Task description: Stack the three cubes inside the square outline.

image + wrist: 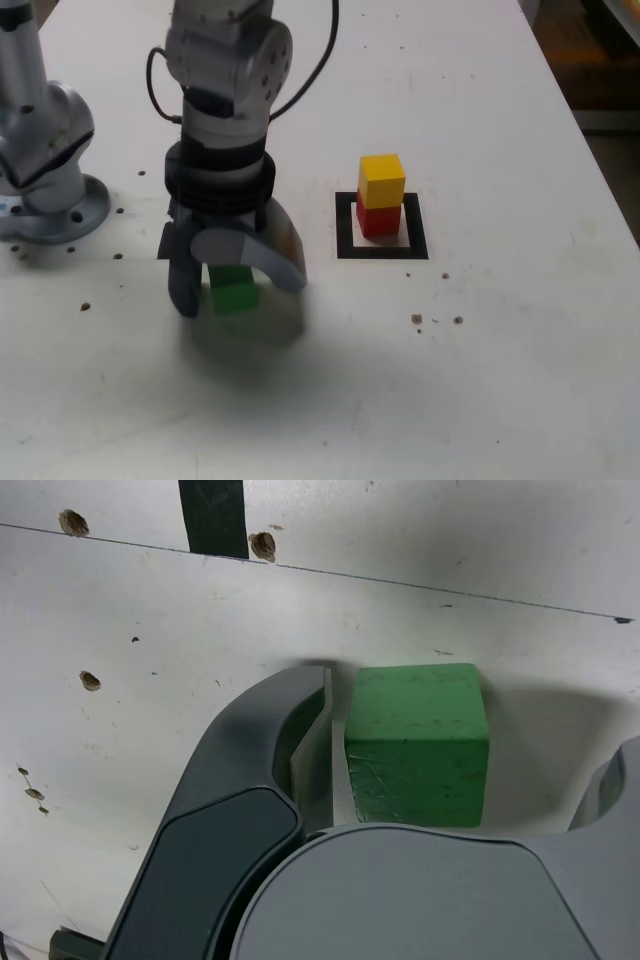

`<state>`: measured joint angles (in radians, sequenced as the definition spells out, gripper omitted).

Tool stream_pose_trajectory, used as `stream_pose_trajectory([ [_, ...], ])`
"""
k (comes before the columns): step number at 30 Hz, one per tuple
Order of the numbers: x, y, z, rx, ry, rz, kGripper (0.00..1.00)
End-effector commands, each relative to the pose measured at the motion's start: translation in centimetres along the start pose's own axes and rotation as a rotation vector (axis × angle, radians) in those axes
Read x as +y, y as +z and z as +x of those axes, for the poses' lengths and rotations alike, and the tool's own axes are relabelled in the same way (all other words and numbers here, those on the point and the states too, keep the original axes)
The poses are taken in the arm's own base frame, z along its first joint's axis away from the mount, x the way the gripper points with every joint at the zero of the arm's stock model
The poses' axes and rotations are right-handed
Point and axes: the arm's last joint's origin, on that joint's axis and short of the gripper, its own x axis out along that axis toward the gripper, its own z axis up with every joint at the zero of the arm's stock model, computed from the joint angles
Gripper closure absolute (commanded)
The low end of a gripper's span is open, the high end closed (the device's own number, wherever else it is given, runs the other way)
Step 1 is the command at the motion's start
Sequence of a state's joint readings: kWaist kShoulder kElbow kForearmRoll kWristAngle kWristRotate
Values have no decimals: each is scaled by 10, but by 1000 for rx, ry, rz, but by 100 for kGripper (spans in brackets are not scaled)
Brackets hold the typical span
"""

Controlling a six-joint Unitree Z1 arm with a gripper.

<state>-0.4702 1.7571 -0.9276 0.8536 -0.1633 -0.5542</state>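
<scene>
gripper (235, 285): jaws spread wide, straddling green cube (235, 290), not clamped, gap visible beside one finger | green cube: on table (520, 380) | yellow cube (382, 180): atop red cube (378, 220), inside square outline (345, 225)

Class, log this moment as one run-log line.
gripper: open, astride green cube | yellow cube on red cube in outline | next: probably close

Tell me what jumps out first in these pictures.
The gripper stands open astride the green cube on the white table, at the exterior view's left. To the right, the yellow cube sits on the red cube inside the black square outline.
</scene>
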Motion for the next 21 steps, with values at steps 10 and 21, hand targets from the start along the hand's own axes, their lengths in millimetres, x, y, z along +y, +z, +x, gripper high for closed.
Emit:
stream_pose_trajectory([
  [10,3,-2,3,24,35,-65,60],
  [21,5,-4,-4,13,58,-87,79],
])
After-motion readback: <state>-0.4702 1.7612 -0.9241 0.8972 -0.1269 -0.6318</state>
